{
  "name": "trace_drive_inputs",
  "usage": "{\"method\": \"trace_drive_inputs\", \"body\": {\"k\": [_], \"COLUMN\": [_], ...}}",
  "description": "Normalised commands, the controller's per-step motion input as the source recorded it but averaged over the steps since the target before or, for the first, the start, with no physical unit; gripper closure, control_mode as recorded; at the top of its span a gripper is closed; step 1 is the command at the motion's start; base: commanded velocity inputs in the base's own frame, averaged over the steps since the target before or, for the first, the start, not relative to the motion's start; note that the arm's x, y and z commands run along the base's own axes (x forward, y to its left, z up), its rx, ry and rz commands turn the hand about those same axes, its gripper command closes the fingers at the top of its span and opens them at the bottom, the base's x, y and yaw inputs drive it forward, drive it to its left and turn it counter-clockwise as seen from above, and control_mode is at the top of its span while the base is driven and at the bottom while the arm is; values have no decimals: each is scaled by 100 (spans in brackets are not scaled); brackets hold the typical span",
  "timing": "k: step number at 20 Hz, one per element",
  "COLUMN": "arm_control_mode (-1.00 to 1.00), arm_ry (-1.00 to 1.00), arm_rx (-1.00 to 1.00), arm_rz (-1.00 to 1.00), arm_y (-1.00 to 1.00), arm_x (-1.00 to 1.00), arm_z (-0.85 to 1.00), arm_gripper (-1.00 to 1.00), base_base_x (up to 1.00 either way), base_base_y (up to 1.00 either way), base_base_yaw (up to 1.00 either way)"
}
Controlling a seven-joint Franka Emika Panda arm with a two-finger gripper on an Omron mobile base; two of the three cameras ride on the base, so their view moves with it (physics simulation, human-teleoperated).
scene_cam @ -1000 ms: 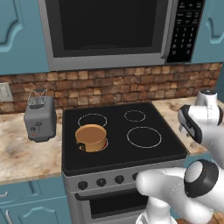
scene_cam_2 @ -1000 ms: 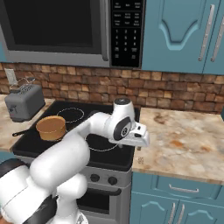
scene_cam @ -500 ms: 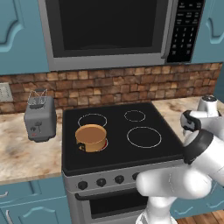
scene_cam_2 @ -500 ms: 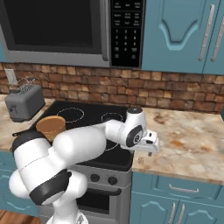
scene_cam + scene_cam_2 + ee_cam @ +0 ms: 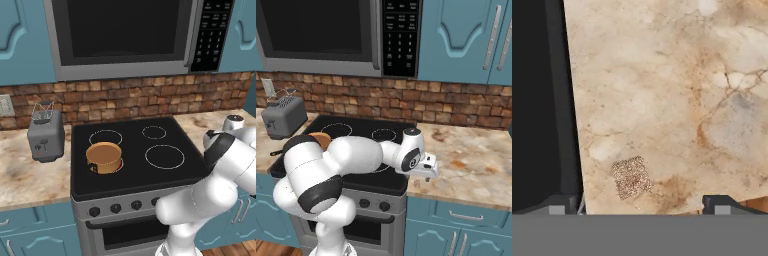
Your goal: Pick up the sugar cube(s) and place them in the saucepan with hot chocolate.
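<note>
A small brown-speckled sugar cube (image 5: 631, 177) lies on the marble counter (image 5: 662, 90), close to the stove's black edge (image 5: 537, 100). My gripper (image 5: 641, 205) hovers over it and is open, its two fingertips (image 5: 559, 204) spread wide to either side of the cube, not touching it. From the right base view the gripper (image 5: 423, 175) points down at the counter just right of the stove. The orange-copper saucepan (image 5: 104, 156) with its flat tan-brown hot chocolate (image 5: 104, 149) sits on the front left burner; in the right base view my arm hides most of the saucepan (image 5: 320, 140).
A grey toaster (image 5: 46, 136) stands on the counter left of the stove (image 5: 150, 170). A microwave (image 5: 125, 35) hangs above the burners, with a brick wall behind. The marble counter (image 5: 476, 160) stretches on to the right under teal cabinets.
My arm has swung right off the stove and lowered the hand over the counter beside the stove. The saucepan and toaster have not moved.
</note>
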Motion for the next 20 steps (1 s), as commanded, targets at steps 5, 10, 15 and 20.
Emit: {"method": "trace_drive_inputs", "body": {"k": [5,10,15,20], "arm_control_mode": [-100,-100,-100,-100], "arm_ry": [0,0,0,0], "arm_rx": [0,1,2,1], "arm_rz": [0,0,0,3], "arm_y": [0,0,0,0], "arm_x": [0,2,4,15], "arm_z": [-39,-33,-20,-11], "arm_gripper": [-100,-100,-100,-100], "base_base_x": [0,0,0,0], "base_base_y": [0,0,0,0], "base_base_yaw": [0,0,0,0]}}
